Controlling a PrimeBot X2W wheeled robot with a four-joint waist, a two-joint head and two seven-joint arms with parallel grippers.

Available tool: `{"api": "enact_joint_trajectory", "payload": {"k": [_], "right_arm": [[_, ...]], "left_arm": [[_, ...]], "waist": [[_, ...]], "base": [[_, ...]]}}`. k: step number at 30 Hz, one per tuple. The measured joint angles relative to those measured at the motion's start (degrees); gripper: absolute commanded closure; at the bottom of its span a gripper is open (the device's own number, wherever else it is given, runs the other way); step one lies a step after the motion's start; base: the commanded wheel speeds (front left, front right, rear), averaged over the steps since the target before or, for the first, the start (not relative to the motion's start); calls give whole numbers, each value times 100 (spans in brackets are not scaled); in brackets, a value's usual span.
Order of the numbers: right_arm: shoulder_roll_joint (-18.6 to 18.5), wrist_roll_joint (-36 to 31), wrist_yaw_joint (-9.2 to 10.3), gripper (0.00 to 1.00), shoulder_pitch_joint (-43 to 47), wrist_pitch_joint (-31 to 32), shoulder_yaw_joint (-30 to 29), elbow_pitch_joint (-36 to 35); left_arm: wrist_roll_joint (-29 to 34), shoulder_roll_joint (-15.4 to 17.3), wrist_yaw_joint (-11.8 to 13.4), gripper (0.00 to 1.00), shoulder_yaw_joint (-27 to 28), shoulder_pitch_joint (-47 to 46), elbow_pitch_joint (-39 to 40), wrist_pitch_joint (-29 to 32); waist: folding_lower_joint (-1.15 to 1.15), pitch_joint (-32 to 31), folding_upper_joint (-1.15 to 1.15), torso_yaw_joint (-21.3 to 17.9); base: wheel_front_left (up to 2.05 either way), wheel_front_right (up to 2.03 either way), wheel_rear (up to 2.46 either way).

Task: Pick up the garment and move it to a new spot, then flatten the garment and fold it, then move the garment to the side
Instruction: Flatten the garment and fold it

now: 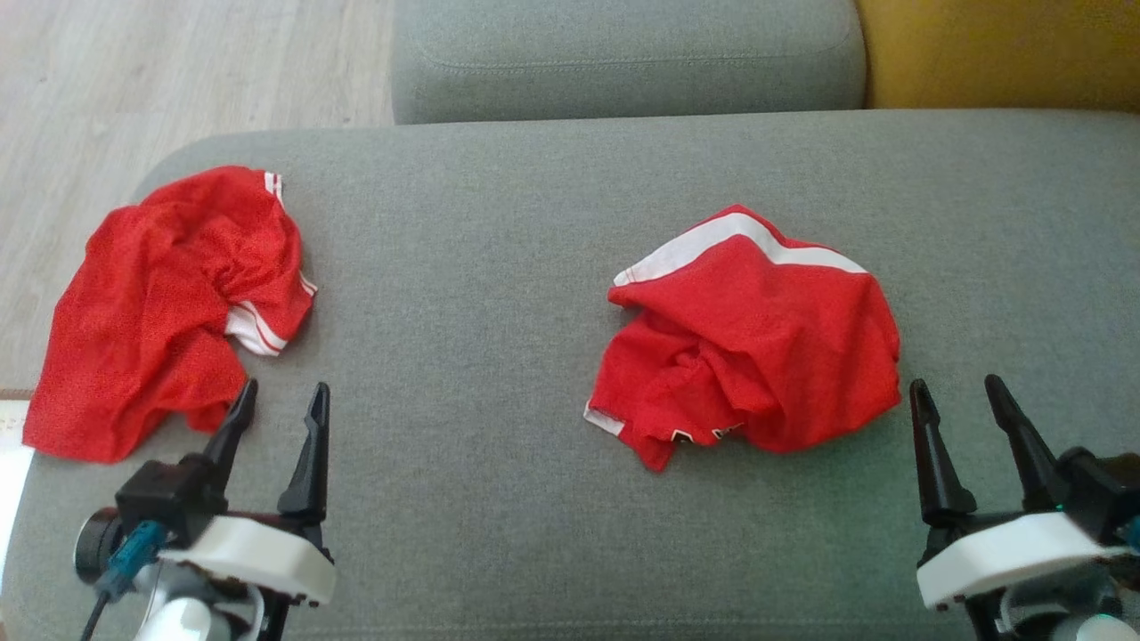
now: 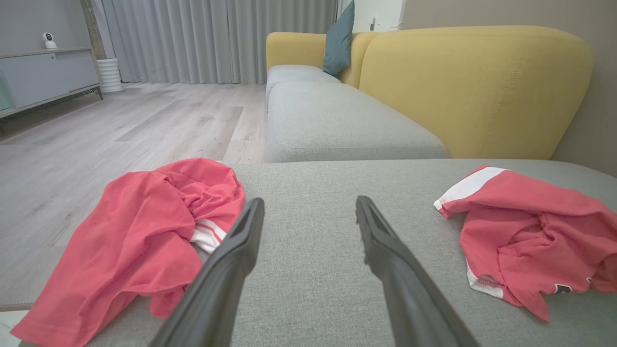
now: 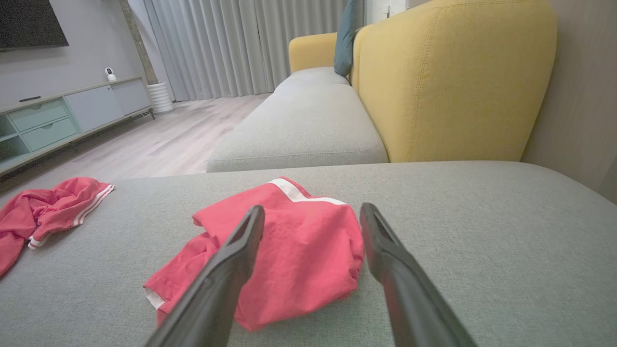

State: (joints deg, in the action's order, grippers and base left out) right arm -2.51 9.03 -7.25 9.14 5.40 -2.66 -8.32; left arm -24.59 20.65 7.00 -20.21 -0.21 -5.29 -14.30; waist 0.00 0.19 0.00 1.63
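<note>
Pickup not yet begun: left gripper (image 1: 285, 385) and right gripper (image 1: 955, 383) both spread, empty; next probably needs a pinch on the crumpled red garment (image 1: 748, 334) (right gripper's side).

Teal cushion (image 2: 339, 41) leans on yellow backrest (image 2: 475, 86); possibly a camera (image 2: 47, 40) tops the cabinet (image 2: 48, 77).

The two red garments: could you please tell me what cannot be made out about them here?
- Right garment: its own folds hide its shape in every view; the hem mark is too small to read in the head view; the left wrist view's right edge cuts it off.
- Left garment: cut off by the right wrist view's left edge.
- Right gripper: its fingers cover part of the right garment in its wrist view.
</note>
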Motion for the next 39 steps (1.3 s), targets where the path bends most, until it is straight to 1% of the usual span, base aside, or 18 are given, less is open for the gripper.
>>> {"api": "enact_joint_trajectory", "payload": {"k": [7, 9, 13, 17, 22, 23, 24, 28, 33, 39], "right_arm": [[0, 9, 0, 0, -12, -1, 2, -5], [0, 8, 0, 0, -20, -2, 5, -20], [0, 8, 0, 0, -52, -2, 29, -57], [0, 7, 0, 0, -231, -2, 81, -62], [0, 7, 0, 0, -528, -37, 163, -63], [-1, 8, 0, 0, -572, -42, 196, -56], [-1, 8, 0, 0, -572, -42, 196, -56], [0, 27, 0, 0, -778, -141, 266, 0], [0, 118, 0, 0, -896, -292, 309, 148], [0, 231, 0, 0, -943, -444, 374, 300]], "left_arm": [[33, -19, -3, 0, -7, -8, -22, 0], [36, -31, -54, 0, -83, -25, -21, 14], [83, -188, -274, 0, -414, -322, -54, 233], [98, -537, -555, 0, -865, -1009, -253, 527], [223, -1011, -921, 0, -1412, -1783, -700, 879], [266, -1080, -982, 0, -1497, -1957, -820, 927], [266, -1080, -982, 0, -1497, -1957, -820, 927], [331, -1307, -1167, 0, -1695, -2727, -1410, 1107], [335, -1347, -1313, 0, -1795, -3519, -2218, 1205], [255, -1360, -1391, 0, -1829, -4016, -3082, 1436]], "waist": [[0, 126, 0, -1], [0, 188, 0, -7], [0, 389, 0, -32], [1, 645, 0, -104], [1, 989, 0, -288], [2, 1059, 0, -338], [2, 1059, 0, -338], [2, 1332, 0, -594], [2, 1624, 0, -954], [1, 1885, 0, -1267]], "base": [[0, 0, 0], [0, 0, 0], [0, 0, 0], [0, 0, 0], [0, 0, 0], [0, 0, 0], [0, 0, 0], [0, 0, 0], [0, 0, 0], [0, 0, 0]]}}
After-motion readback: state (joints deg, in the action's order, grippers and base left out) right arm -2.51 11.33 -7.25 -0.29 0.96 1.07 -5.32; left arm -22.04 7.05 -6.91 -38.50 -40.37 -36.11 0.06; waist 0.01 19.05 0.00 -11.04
